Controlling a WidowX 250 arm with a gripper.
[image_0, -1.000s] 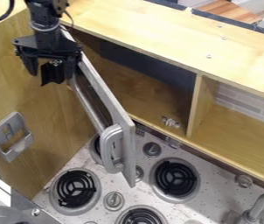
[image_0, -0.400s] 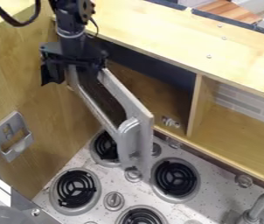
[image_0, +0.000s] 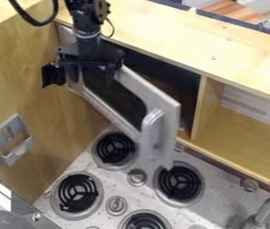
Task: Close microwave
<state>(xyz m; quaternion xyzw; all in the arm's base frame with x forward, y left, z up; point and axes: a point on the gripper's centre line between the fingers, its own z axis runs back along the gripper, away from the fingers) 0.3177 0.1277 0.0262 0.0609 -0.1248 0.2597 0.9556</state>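
Note:
At the upper left of the camera view, the black gripper (image_0: 91,71) hangs open over the hinge-side part of the microwave door (image_0: 152,91), its fingers apart and overlapping the door's outer face. The grey door stands ajar, slanting from the left wall out over the stove, with a dark window in its middle. Its pale handle (image_0: 150,134) is at the free end, well below and right of the gripper. Behind the door, the dark compartment (image_0: 173,80) is partly exposed. Whether the fingers touch the door I cannot tell.
Below the door lies the speckled stovetop (image_0: 218,210) with several black burners and knobs. A black bracket (image_0: 53,75) and a metal holder (image_0: 10,138) are on the left wooden wall. A shelf divider (image_0: 206,107) stands right of the compartment, and a faucet (image_0: 268,210) is at the lower right.
The gripper has moved right from beside the left wall, across the door. The door has swung toward the compartment, its handle end moving right and covering more of the opening.

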